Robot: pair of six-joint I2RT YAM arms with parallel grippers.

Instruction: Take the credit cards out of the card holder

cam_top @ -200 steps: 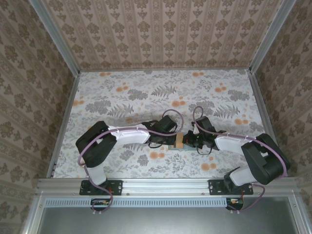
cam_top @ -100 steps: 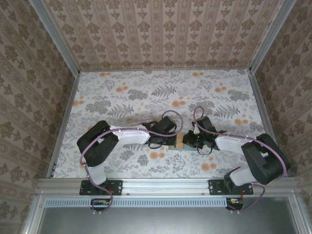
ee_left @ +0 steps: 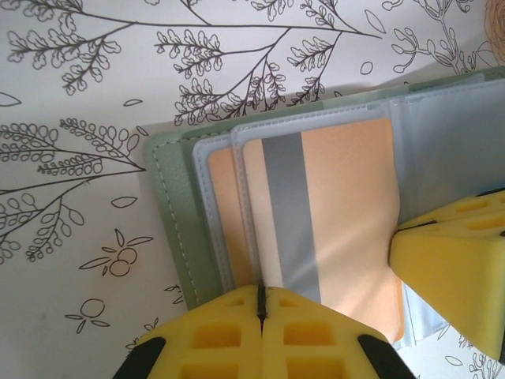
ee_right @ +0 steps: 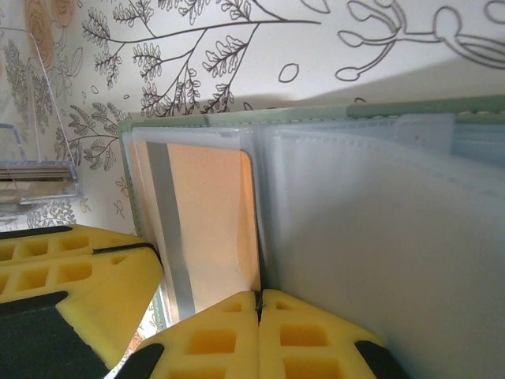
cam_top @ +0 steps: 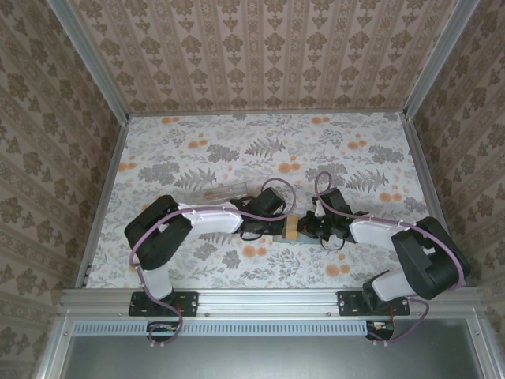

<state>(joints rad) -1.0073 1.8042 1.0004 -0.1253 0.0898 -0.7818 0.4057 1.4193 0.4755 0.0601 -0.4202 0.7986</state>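
Pinning of open card holder [ee_left: 170, 237] under left gripper [ee_left: 260, 312] and right gripper [ee_right: 259, 304], both shut, likely to work credit cards [ee_left: 347, 213] loose.

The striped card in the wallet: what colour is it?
The card is tan-orange with a grey stripe across it, clearest in the left wrist view.

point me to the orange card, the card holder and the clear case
orange card [ee_left: 347, 221]: left wrist view, on its tan face beside the grey stripe
card holder [ee_left: 170, 237]: left wrist view, on its green stitched outer edge
clear case [ee_right: 35, 170]: right wrist view, on its lower rim
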